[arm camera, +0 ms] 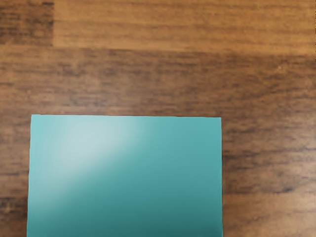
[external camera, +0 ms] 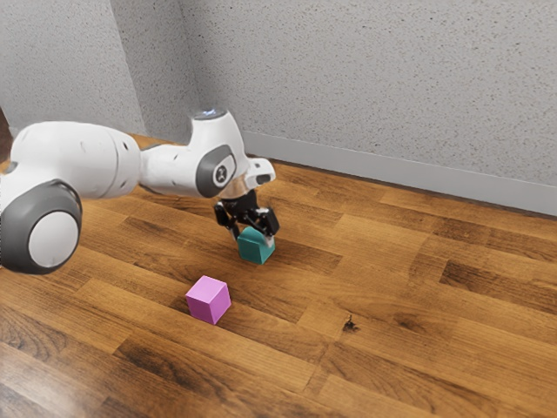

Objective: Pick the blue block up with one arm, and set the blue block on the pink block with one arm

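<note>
The blue block (external camera: 256,248) is a teal cube on the wooden floor, near the middle of the exterior view. My gripper (external camera: 252,232) comes down on it from above, with one black finger on each side of its top, and is shut on the blue block. The cube looks to be on the floor or barely off it. In the wrist view the blue block (arm camera: 123,177) lies close under my hand. The pink block (external camera: 208,299) stands by itself on the floor, nearer the camera and a little toward the exterior view's left of the gripper.
A grey wall with a baseboard (external camera: 418,170) runs behind the work area. A small dark mark (external camera: 350,324) sits on the floor, toward the exterior view's right of the pink block. Open wooden floor (external camera: 418,287) lies to the right.
</note>
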Robot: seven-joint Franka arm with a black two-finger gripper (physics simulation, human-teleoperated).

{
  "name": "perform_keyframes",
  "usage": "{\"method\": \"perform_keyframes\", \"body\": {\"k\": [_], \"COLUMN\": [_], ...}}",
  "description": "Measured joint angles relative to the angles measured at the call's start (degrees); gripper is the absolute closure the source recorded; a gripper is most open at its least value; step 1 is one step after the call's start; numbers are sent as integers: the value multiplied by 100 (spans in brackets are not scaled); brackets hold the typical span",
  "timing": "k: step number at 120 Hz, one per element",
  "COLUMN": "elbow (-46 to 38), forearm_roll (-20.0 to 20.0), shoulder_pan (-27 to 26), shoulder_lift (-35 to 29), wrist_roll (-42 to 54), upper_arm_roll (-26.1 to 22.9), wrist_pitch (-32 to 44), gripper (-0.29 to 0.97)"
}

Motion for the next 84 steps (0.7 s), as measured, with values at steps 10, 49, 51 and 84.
{"method": "perform_keyframes", "body": {"k": [10, 49, 51, 84], "elbow": [97, 146, 148, 414], "forearm_roll": [0, 0, 0, -2], "shoulder_pan": [0, 43, 43, 47], "shoulder_lift": [94, 287, 289, 447], "wrist_roll": [51, 189, 195, 267], "upper_arm_roll": [-10, -12, -12, -21], "wrist_pitch": [1, 3, 3, 4], "gripper": [0, 0, 0, 5]}}
